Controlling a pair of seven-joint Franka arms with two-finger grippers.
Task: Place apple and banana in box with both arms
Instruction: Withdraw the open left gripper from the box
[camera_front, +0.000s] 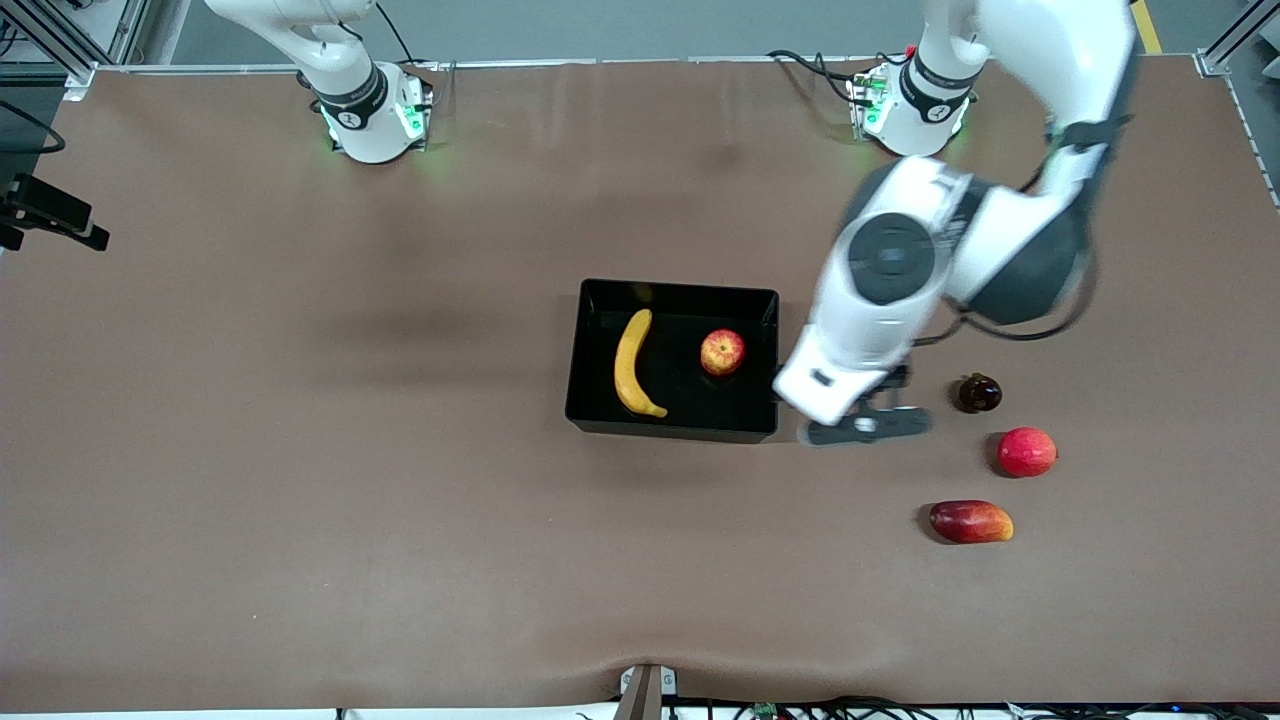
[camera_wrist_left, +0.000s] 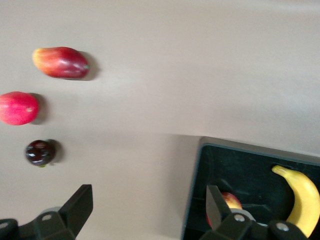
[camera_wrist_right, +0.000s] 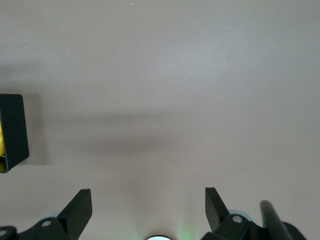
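High front camera; both wrist cameras share box (camera_front: 672, 292).

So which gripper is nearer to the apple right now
The left. The left gripper hangs open beside the box holding the apple; the right gripper waits open, high over bare table near its base.

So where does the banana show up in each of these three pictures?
Front view: the banana lies in the black box, beside the apple, toward the right arm's end.
Left wrist view: the banana shows at the frame's lower right corner, inside the box.
Right wrist view: a yellow sliver of the banana shows at the frame's left edge, inside the box.
Shared landmark: the box, in all three.
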